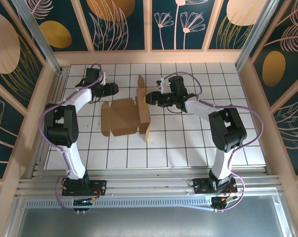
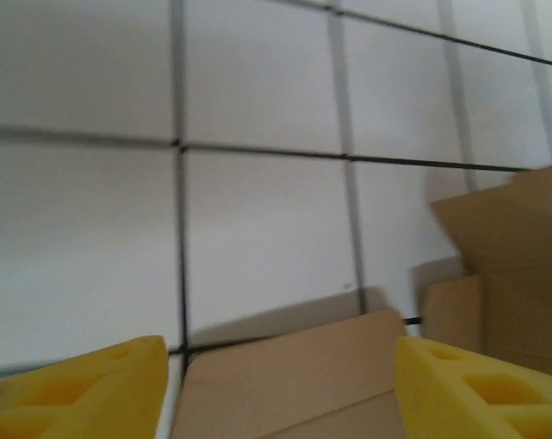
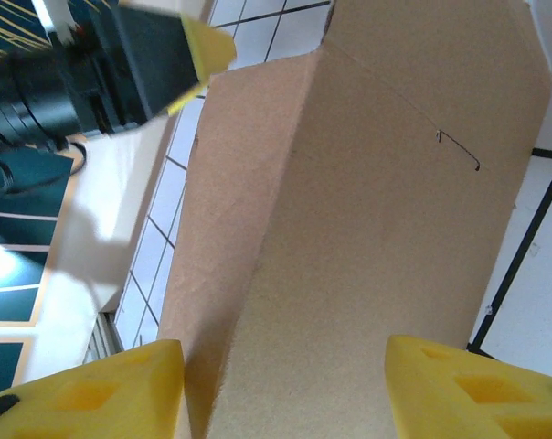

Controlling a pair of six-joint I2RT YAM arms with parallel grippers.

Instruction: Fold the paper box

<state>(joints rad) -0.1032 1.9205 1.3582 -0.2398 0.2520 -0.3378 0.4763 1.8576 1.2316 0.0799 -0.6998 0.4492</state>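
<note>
The paper box (image 1: 122,118) is brown cardboard lying partly folded in the middle of the tiled table. Its right-hand panels (image 1: 142,106) stand up on edge. My left gripper (image 1: 113,89) hovers just beyond the box's far left corner. In the left wrist view it (image 2: 278,364) is open, its yellow fingers (image 2: 84,389) wide apart with a flat flap of the box (image 2: 303,375) low between them, untouched. My right gripper (image 1: 150,98) sits against the outer face of the upright panels. In the right wrist view it (image 3: 285,361) is open, with the broad cardboard face (image 3: 367,229) close in front.
The white gridded table (image 1: 198,143) is walled by patterned panels at the back and sides, with a metal rail (image 1: 149,185) along the near edge. The left gripper's finger (image 3: 207,46) shows beyond the upright cardboard in the right wrist view.
</note>
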